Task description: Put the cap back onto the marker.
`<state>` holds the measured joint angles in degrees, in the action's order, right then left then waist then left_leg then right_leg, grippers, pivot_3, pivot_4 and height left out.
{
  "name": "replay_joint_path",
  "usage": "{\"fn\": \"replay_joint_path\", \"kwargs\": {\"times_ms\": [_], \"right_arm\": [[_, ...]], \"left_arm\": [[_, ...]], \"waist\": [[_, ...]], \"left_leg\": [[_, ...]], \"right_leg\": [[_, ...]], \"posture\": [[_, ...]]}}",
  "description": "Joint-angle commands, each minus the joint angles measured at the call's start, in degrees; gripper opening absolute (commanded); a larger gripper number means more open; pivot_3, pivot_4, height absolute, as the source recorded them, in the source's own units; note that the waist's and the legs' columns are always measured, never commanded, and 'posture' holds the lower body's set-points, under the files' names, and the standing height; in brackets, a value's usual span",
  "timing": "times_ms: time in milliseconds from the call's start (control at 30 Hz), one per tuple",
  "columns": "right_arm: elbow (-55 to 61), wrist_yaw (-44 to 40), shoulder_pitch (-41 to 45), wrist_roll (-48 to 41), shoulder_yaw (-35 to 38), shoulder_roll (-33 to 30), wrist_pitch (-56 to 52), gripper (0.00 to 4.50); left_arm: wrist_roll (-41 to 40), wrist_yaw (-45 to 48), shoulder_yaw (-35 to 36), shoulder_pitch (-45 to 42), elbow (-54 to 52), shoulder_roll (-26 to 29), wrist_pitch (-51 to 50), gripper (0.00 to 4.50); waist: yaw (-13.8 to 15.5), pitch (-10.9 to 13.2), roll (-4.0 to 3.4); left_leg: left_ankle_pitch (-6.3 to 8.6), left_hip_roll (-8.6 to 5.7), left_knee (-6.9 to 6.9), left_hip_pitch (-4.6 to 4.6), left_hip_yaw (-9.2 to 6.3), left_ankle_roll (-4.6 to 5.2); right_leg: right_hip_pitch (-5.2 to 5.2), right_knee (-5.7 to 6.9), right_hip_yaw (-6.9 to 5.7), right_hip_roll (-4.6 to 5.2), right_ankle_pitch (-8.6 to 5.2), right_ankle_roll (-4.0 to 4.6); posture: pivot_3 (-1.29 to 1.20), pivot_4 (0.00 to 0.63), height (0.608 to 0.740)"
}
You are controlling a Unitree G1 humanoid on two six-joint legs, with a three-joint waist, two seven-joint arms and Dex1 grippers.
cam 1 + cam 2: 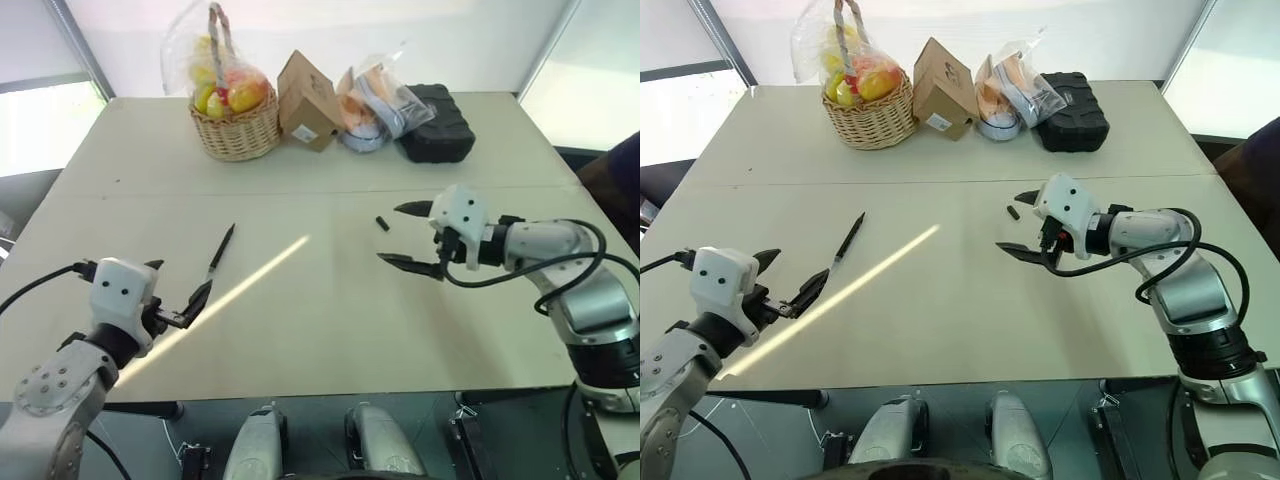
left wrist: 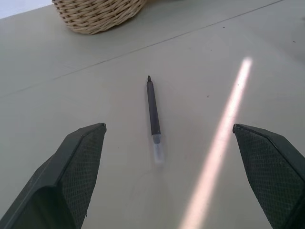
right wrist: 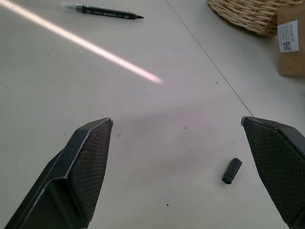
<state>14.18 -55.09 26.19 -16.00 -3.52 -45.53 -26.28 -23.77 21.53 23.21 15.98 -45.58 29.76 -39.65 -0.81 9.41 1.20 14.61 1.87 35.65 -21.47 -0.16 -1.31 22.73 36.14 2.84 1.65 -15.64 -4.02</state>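
Plenty of bare matte table point(image 1: 330, 330) here; basket point(image 1: 238, 125) and boxes crowd the far edge. Slim marker point(image 1: 220, 252) lies just ahead of the left gripper point(image 1: 185, 305), stubby cap point(image 1: 382, 223) beside the right gripper point(image 1: 408, 236); both jaws spread wide, holding nothing.

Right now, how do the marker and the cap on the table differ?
The marker is a long slim stick tapering to a tip; the cap is a tiny stubby cylinder. The marker lies ahead of the left gripper, the cap beside the right gripper. The marker has a pale end, seen from the left wrist; the cap is all black. Both lie flat on the table, untouched, both grippers open.
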Motion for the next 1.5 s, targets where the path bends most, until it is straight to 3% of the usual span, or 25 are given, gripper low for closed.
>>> {"fn": "replay_joint_path", "kwargs": {"times_ms": [33, 200, 1133, 1500], "right_arm": [[1.1, 0.31, 1.54, -0.65, 1.17, 0.51, 0.36, 4.5], [1.72, 1.15, 0.94, -0.32, 1.17, 1.09, 0.32, 4.5], [2.71, 3.21, 2.56, -3.79, 2.45, 3.94, -2.94, 4.5], [6.22, 7.82, 0.03, -4.37, 3.86, 4.74, -4.74, 4.5]], "left_arm": [[1.56, -0.5, -1.33, -1.36, 0.5, 0.3, 2.02, 4.45], [0.16, -1.32, -1.87, -5.11, 1.21, 0.01, 0.46, 4.45], [1.56, -2.62, -2.76, -4.14, 4.15, -1.63, 1.86, 4.45], [8.84, -4.28, -6.99, -8.76, 18.92, -1.26, 7.06, 4.45]], "waist": [[0.0, 0.0, 0.0], [0.02, 0.0, 0.0], [-0.02, 0.01, 0.01], [0.03, 0.01, 0.01]], "left_leg": [[0.0, 0.0, 0.0, 0.0, 0.0, 0.0], [0.0, 0.0, 0.01, 0.0, -0.01, 0.0], [0.0, 0.0, -0.03, -0.01, 0.0, 0.0], [0.0, 0.0, -0.04, -0.02, 0.0, 0.0]], "right_leg": [[0.0, 0.0, 0.0, 0.0, 0.0, 0.0], [-0.01, 0.01, -0.01, -0.02, 0.01, 0.02], [0.02, 0.0, 0.0, 0.0, 0.01, 0.01], [0.03, 0.0, 0.0, -0.01, 0.01, 0.01]], "posture": [[0.0, 0.15, 0.74], [0.0, 0.15, 0.74], [0.0, 0.15, 0.74], [0.0, 0.15, 0.74]]}}
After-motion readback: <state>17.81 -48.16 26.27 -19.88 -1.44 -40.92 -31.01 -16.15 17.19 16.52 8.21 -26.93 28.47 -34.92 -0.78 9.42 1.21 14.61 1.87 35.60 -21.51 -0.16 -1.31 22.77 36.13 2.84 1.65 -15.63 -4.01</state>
